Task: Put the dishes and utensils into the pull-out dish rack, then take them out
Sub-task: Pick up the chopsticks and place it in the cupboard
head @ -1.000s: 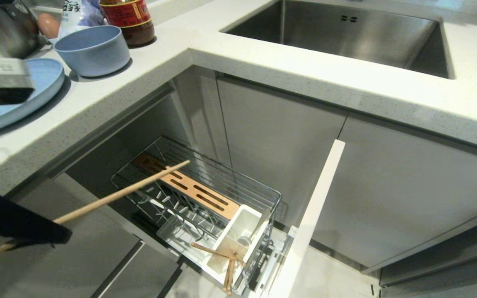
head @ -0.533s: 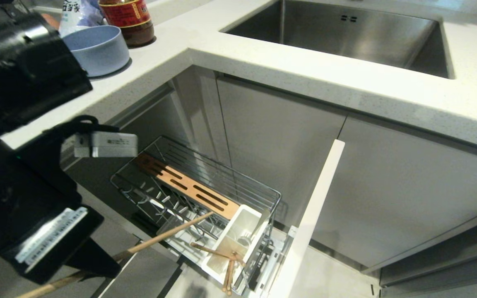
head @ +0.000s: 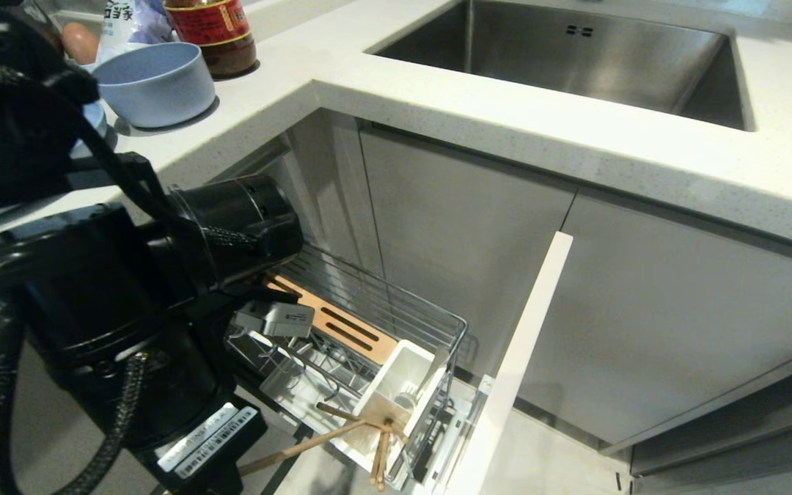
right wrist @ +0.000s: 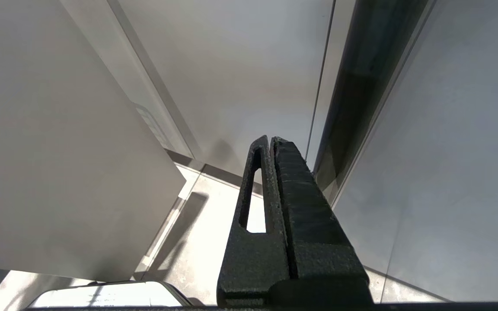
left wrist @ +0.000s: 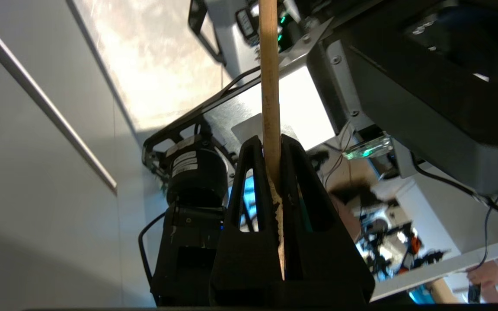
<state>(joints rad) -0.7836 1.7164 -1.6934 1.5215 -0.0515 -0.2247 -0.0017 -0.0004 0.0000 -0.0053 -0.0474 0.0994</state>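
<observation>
Left gripper (left wrist: pixel 273 172) clamps one wooden chopstick (left wrist: pixel 270 99), fingers pressed tight on either side of the shaft, and that's plain in the left wrist view, with the stick running straight out past the fingertips toward the robot's own base.

Over to the head view: the left arm (head: pixel 114 302) fills the whole left side, bulky black housing angled down over the near end of the pull-out dish rack (head: pixel 396 323). The held chopstick (head: pixel 300 448) pokes out low beneath the arm, its tip reaching the white utensil cup (head: pixel 396 399), where another chopstick (head: pixel 348 415) leans across the rim. Room is tight here: the arm on one side, the open cabinet front (head: pixel 520 371) on the other, the counter edge (head: pixel 437 110) overhead. The pale blue bowl (head: pixel 157 82) sits up on the counter beside a brown bottle (head: pixel 214 31); the plate (head: pixel 93 117) only peeks out behind the arm. A second ago the arm sat far left with the stick pointing high over the wood strip; now it has swung in and the stick has dropped low.

Right wrist view: the right gripper (right wrist: pixel 272 147) has its fingers together on nothing, parked beside pale cabinet panels.
</observation>
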